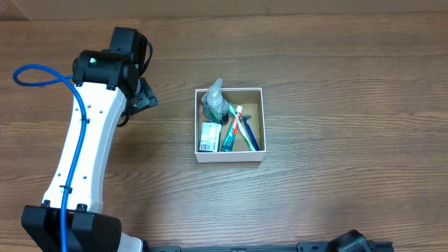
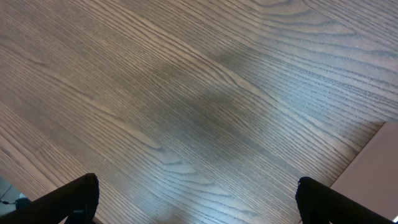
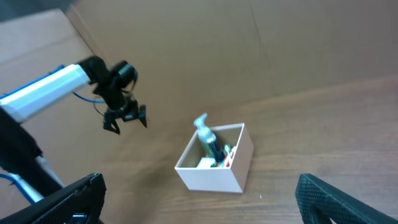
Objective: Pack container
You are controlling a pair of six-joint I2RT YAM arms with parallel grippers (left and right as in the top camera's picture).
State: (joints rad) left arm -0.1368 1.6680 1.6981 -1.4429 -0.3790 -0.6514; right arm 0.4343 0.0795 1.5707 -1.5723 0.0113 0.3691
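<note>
The container (image 1: 229,158) is a square white-walled box with a brown inside, at the table's middle. It holds a clear spray bottle (image 1: 214,102), a green-and-white packet (image 1: 208,137), a toothpaste tube (image 1: 229,134) and toothbrushes (image 1: 247,130). It also shows in the right wrist view (image 3: 211,176). My left gripper (image 1: 145,97) hangs open and empty over bare wood to the left of the box; its fingers (image 2: 198,199) stand wide apart. My right gripper (image 3: 199,202) is open and empty, raised well back from the box.
A brown cardboard wall (image 3: 205,43) stands behind the table. The left arm with its blue cable (image 1: 70,98) spans the table's left side. A cardboard edge (image 2: 373,174) shows at the right of the left wrist view.
</note>
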